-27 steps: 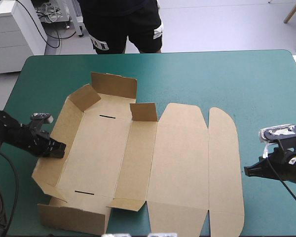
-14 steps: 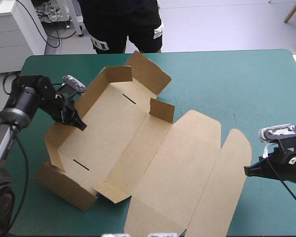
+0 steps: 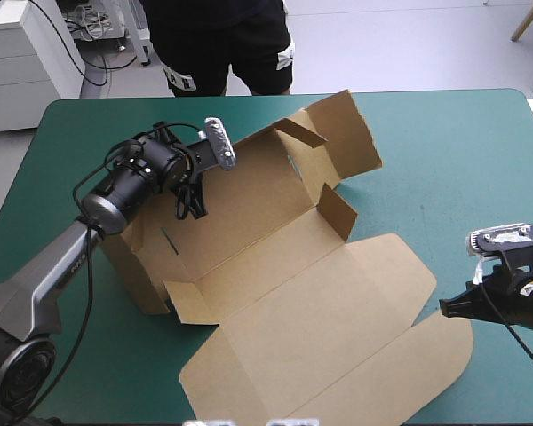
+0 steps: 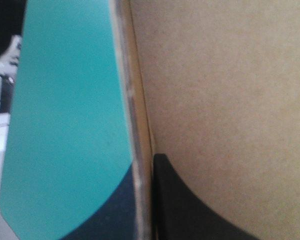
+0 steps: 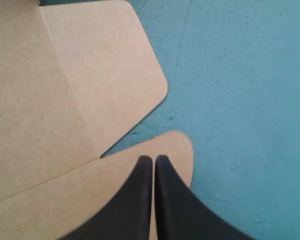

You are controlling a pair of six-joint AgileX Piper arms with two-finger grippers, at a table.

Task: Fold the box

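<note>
The brown box (image 3: pixel 293 293) lies turned at an angle in the high view. Its tray half, with walls raised, is tipped up toward the far side, and its lid lies flat toward the front right. My left gripper (image 3: pixel 195 197) is shut on the tray's long left wall. In the left wrist view the board's edge (image 4: pixel 140 125) runs between the two black fingers of that gripper (image 4: pixel 144 165). My right gripper (image 3: pixel 446 307) is shut and hovers at the lid's right corner. Seen from the right wrist, it (image 5: pixel 153 159) points over a rounded lid flap (image 5: pixel 50 100).
Bare teal-green cover (image 3: pixel 444 151) stretches across the table's far right and along the left edge (image 3: pixel 35 204). The lid's front corner reaches close to the table's near edge.
My left gripper has swung toward the far middle with the wall in its hold, turning the box and tipping the tray up. The lid slid toward my right gripper, which stayed still.
</note>
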